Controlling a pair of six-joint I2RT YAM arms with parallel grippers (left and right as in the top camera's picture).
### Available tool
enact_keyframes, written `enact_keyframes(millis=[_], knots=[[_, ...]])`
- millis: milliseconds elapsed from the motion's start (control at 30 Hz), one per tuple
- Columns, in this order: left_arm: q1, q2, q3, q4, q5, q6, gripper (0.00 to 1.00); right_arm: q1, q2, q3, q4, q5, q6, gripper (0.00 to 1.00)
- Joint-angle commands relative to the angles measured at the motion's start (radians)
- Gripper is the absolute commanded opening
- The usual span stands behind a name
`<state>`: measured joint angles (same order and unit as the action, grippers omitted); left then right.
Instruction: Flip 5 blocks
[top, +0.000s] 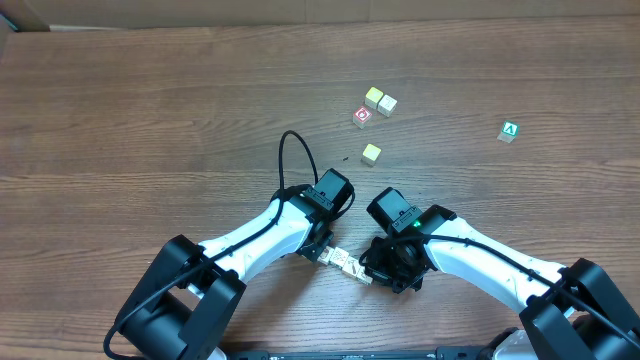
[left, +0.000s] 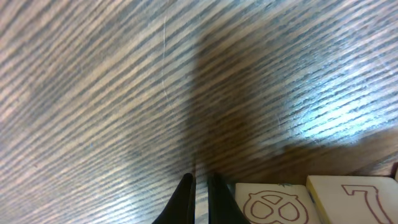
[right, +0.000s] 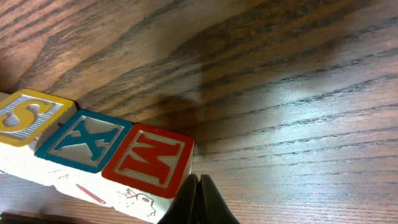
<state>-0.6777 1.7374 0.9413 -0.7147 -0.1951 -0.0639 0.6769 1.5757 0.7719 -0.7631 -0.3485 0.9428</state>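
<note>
progress: hard to score from here. short row of blocks (top: 345, 263) on the bench (top: 150, 110), well apart from the red-faced cube (top: 362, 116), on its robot side. from above: row tops whitish with small dark marks, too small to read or count

right wrist view: three in line, yellow s block (right: 25, 115), blue x block (right: 84, 140), red-letter block (right: 149, 158), coloured letter faces toward the lens, whitish faces with tiny line drawings on the adjoining side. left wrist view: two more whitish faces, crossed-ring block (left: 273, 205) and brown 7 block (left: 354, 196). probably five in all, assuming no overlap between the two views

no telling which face counts as flipped, so no firm count of done versus left. guessing from whitish picture faces up along the whole row: either all turned or none, nothing visibly mixed

left pincer (left: 200, 199): closed, gripping nothing, tips low at the bench just beside the crossed-ring block. right pincer (right: 199, 196): closed too, empty, tips right by the red-letter block's corner; touching or not, can't tell

extras, not part of the job: one yellow-topped cube and one whitish cube just beyond the red-faced cube, another yellow-topped one near it on the robot side; green a cube (top: 509, 131) well off to its right

containers: none in view, nothing sitting inside anything
</note>
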Motion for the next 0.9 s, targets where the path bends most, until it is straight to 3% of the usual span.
enact_keyframes(millis=[0, 367, 533, 667, 867], knots=[[-0.01, 0.041, -0.023, 0.032, 0.08, 0.082, 0.04, 0.016, -0.002, 0.013, 0.033, -0.034, -0.001, 0.04], [-0.01, 0.041, -0.023, 0.06, 0.08, 0.197, 0.04, 0.016, -0.002, 0.013, 0.033, -0.03, -0.001, 0.04], [-0.01, 0.041, -0.023, 0.062, 0.08, 0.198, 0.06, 0.016, -0.002, 0.013, 0.034, -0.03, -0.001, 0.04], [-0.01, 0.041, -0.023, 0.061, 0.08, 0.191, 0.18, 0.016, -0.002, 0.013, 0.034, -0.028, -0.001, 0.04], [-0.01, 0.041, -0.023, 0.06, 0.08, 0.144, 0.13, 0.016, -0.002, 0.013, 0.034, -0.027, -0.001, 0.04]])
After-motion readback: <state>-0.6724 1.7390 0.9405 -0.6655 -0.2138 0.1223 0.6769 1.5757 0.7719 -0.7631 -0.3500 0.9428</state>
